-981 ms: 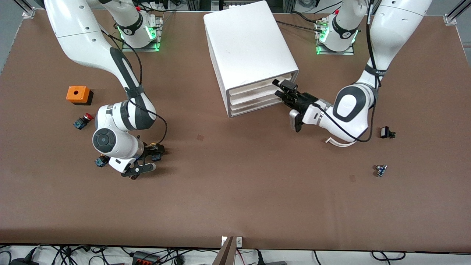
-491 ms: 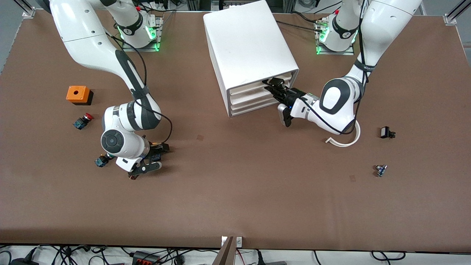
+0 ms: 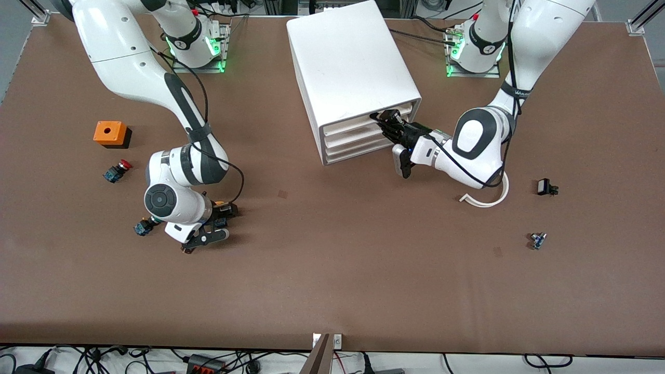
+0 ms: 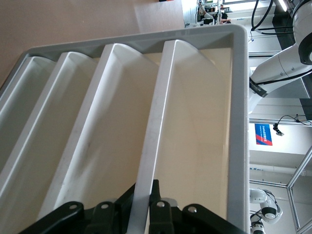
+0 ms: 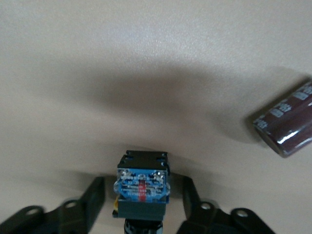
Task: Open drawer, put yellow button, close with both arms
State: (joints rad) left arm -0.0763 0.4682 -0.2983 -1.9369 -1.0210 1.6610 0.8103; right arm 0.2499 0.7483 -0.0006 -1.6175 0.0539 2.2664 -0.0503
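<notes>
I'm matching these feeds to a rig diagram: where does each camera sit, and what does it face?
Front: high across the table, facing both arms and the cabinet.
Left wrist: on the left arm, facing the drawer fronts; left tool straddles the top lip.
Right wrist: looking down; right tool around the yellow button.
Shared: front shows both tools.

Table [image 3: 332,291]: brown, flat.
Middle, toward bases: cabinet [image 3: 349,62].
Right arm's end: orange box [image 3: 110,133], red button [image 3: 117,170].
Left arm's end: white strip [image 3: 486,200], two small parts.
</notes>
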